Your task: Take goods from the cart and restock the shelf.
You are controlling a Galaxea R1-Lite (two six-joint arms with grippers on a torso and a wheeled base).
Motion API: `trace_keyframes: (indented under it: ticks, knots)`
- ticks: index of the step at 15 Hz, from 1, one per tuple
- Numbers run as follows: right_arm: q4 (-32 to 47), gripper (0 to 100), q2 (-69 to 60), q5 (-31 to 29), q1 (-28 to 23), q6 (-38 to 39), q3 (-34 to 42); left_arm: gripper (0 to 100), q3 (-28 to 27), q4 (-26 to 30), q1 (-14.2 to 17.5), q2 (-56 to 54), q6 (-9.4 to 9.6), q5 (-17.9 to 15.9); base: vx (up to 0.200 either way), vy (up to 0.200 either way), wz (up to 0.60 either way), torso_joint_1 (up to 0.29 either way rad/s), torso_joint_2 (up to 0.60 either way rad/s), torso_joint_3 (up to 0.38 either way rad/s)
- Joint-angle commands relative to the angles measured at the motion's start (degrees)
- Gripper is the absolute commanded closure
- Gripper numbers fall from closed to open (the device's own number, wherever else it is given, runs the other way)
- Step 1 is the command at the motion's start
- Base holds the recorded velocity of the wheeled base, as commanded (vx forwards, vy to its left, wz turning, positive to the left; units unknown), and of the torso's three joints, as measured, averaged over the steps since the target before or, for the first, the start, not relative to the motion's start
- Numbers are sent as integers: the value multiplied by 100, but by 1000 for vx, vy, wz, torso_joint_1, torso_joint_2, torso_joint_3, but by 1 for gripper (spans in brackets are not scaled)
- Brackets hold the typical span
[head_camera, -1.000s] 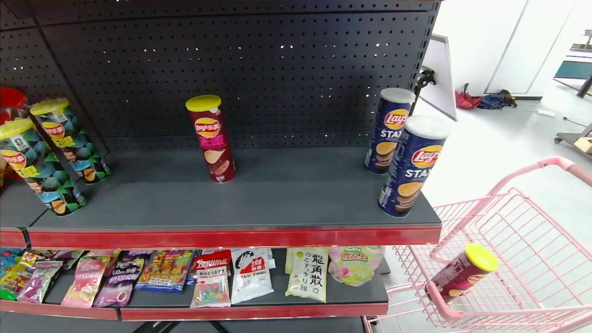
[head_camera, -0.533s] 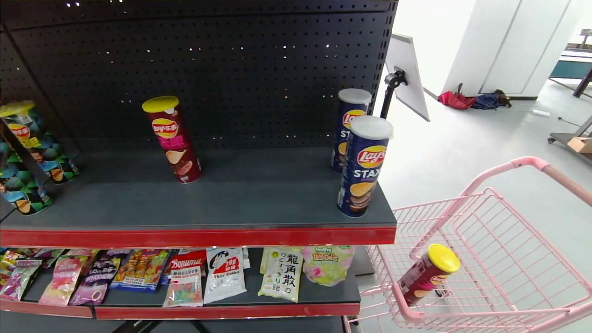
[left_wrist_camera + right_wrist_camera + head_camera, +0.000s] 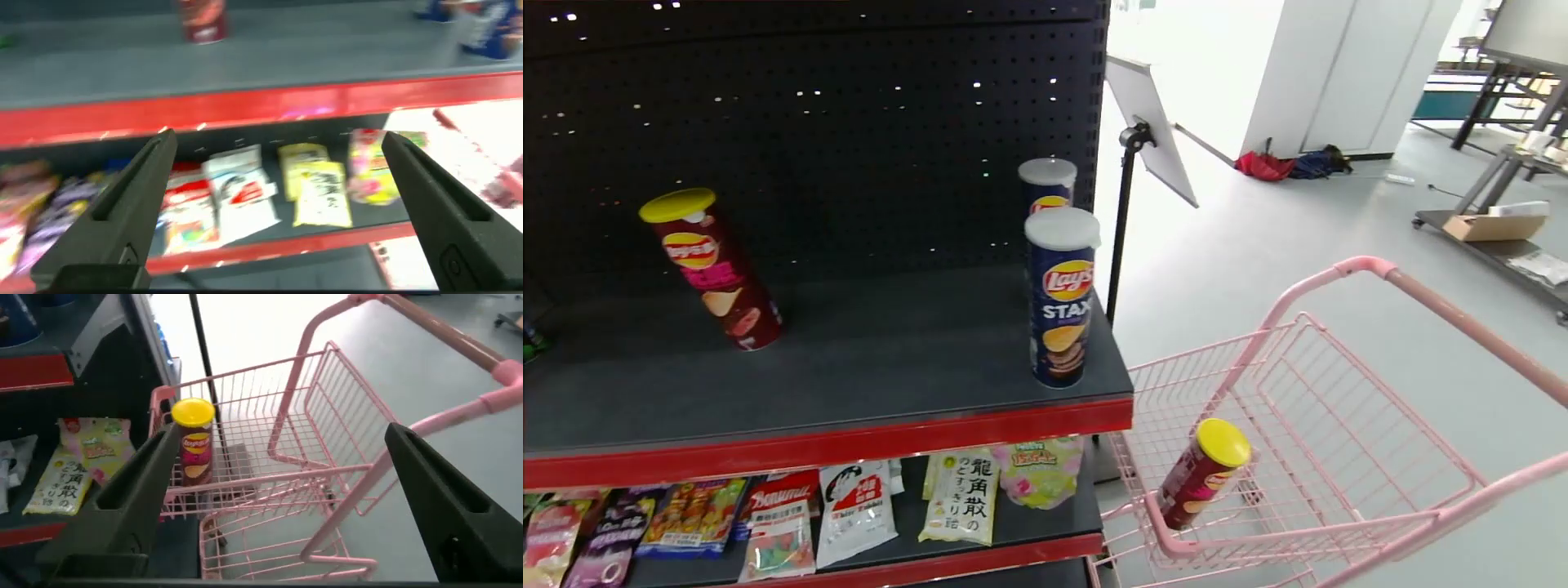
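1. The left gripper (image 3: 278, 220) is held with its fingers wide apart and nothing between them; it is faced toward the shelf (image 3: 849, 367), whose red front edge runs across just ahead of it.
2. Straight beyond the left gripper, a row of flat snack bags (image 3: 237, 196) is laid on the lower shelf (image 3: 947, 559); farther off and higher, a maroon shelf can (image 3: 203, 18) with a yellow lid is stood upright on the dark deck, well apart from the gripper.
3. Two blue cans (image 3: 1059, 298) with white lids are stood one behind the other at the shelf's end nearest the cart (image 3: 1339, 269); the front one is set close to the red edge; the rear one is partly hidden behind it.
4. The right gripper (image 3: 282, 514) is likewise spread open and empty; it is held above and short of the pink wire cart, nothing being touched by it.
5. The task's thing, a maroon cart can (image 3: 194, 441) with a yellow lid, is seen ahead of the right gripper, lying nearer one finger than the other; it is leaned in the basket corner closest to the shelf, against the pink rim, its lid uppermost.
6. Beside the cart, on the shelf side of the right gripper, a pale bag (image 3: 65, 478) with dark lettering and a green-and-pink bag (image 3: 100, 437) are seen on the lower shelf.
7. Well beyond both grippers, a white board (image 3: 1152, 122) is mounted tilted on a black stand at the shelf's end.
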Motion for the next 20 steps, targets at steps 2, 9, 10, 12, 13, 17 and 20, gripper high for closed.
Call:
trace_keyframes:
  ticks: [2,9,10,12,13,17,20]
  knots:
    - [4,0,2,0,-2,0,0,0,0,0,-2,5,-1,-2,0,0,-300,-1,1,1]
    - [4,0,2,0,-2,0,0,0,0,0,-2,5,-1,-2,0,0,0,-11,22,16]
    - [4,0,2,-8,-2,9,-9,0,0,0,-2,5,-1,-2,0,0,0,-139,330,173]
    - [-5,0,2,-8,-2,9,0,0,0,0,-11,5,-1,-2,0,0,0,-141,344,183]
    - [4,0,2,0,-2,9,0,0,0,0,-2,5,-1,-2,0,0,0,-139,334,193]
    - [-5,0,2,0,-2,18,-9,0,0,0,-2,5,-1,-2,0,0,0,-149,362,217]
    - [-5,0,2,-8,-2,26,0,0,0,0,-11,5,-1,-2,0,0,0,-145,378,225]
